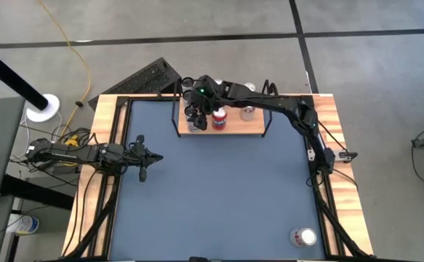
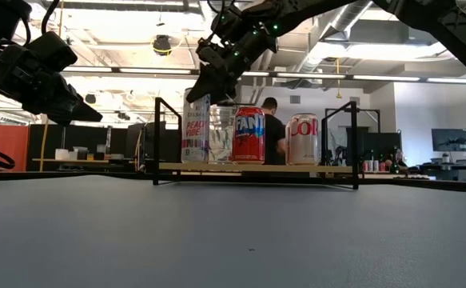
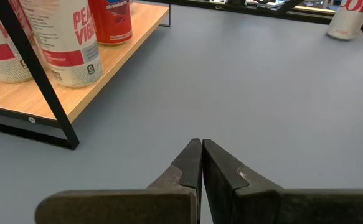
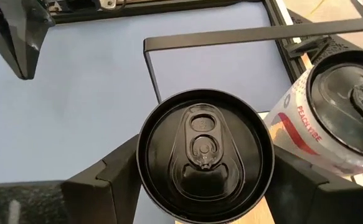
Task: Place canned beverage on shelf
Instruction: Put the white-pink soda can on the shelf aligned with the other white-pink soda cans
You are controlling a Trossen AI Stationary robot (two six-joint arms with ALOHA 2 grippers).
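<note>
A can with a black top [image 4: 205, 154] stood on the shelf [image 1: 235, 128] at its left end, between the fingers of the right gripper [image 4: 205, 186], which came down on it from above. The fingers sat on either side of the can, close against it; whether they pressed it could not be told. Just beside it stood a white can with pink lettering [image 2: 196, 128]. Further along the board were a red can [image 2: 248, 134] and, apart from that, a white can with red letters [image 2: 302, 138]. The shelf sat at the far edge of the blue table [image 1: 219, 196]. The left gripper [image 1: 143, 175] hovered near the table's left side, well apart from the shelf, fingers closed on nothing. One more can [image 1: 303, 237] stood alone near the table's front right corner.
</note>
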